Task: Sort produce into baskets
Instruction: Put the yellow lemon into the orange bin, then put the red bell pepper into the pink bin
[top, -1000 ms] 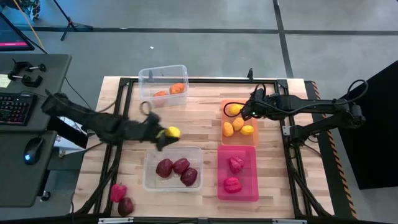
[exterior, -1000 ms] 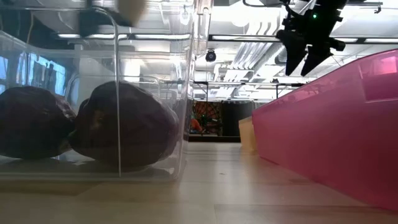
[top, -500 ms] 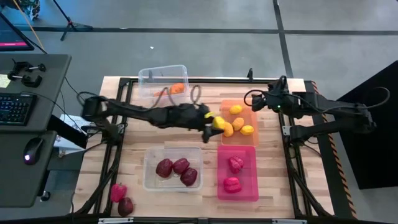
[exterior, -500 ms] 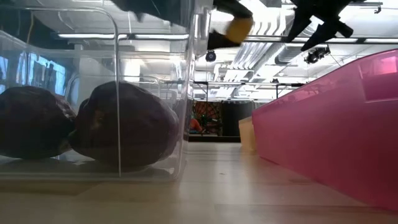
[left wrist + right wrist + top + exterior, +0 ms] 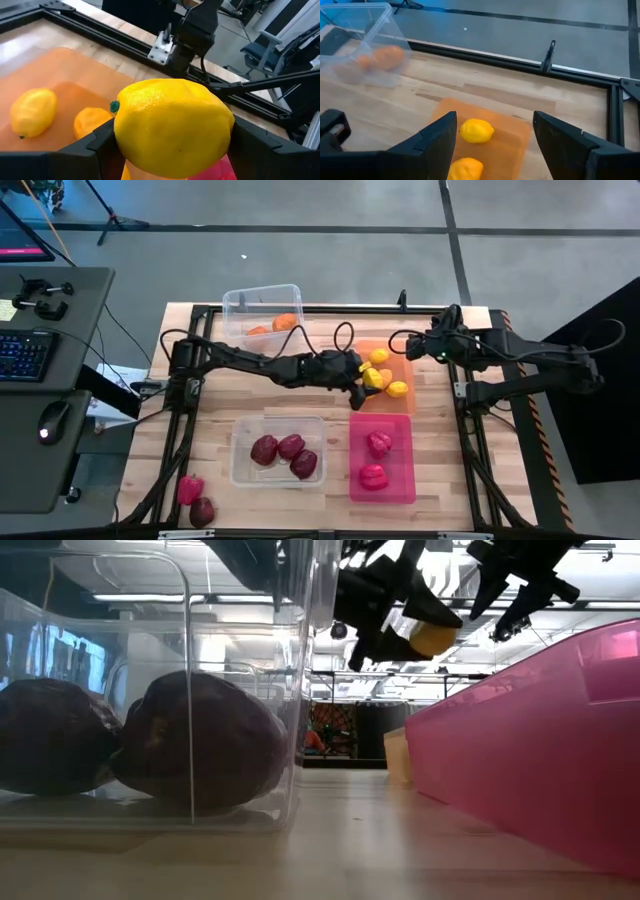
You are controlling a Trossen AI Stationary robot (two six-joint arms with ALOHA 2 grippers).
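Observation:
My left gripper [image 5: 364,384] reaches from the table's left over the translucent orange basket [image 5: 402,370], shut on a yellow lemon [image 5: 175,127]. Four yellow and orange pieces [image 5: 398,389] lie in that basket. My right gripper [image 5: 495,145] hangs open above the basket's far right corner, with nothing between its fingers. Orange pieces [image 5: 286,322] lie in the far clear basket [image 5: 262,300] and three maroon pieces [image 5: 291,446] in the near clear basket [image 5: 240,465]. Two pink-red pieces [image 5: 379,444] lie in the pink basket [image 5: 405,480]. My left gripper pinches the lemon between its two fingers [image 5: 95,145], one at each end; the green stem end [image 5: 115,106] sits just above one finger. The fingers come from the table's left, slanting a little down. The lemon [image 5: 435,638] hangs clear above the orange basket.
A pink-red piece [image 5: 190,488] and a maroon piece [image 5: 203,510] lie loose at the table's near left corner. A black frame [image 5: 300,308] runs around the wooden top. A desk with a keyboard [image 5: 25,355] stands left of the table.
My left gripper has carried the lemon toward the table's right edge, from beside the near clear basket to over the orange basket, sinking a little and rolling as it went. My right gripper has drawn back from the orange basket toward the right edge and risen slightly.

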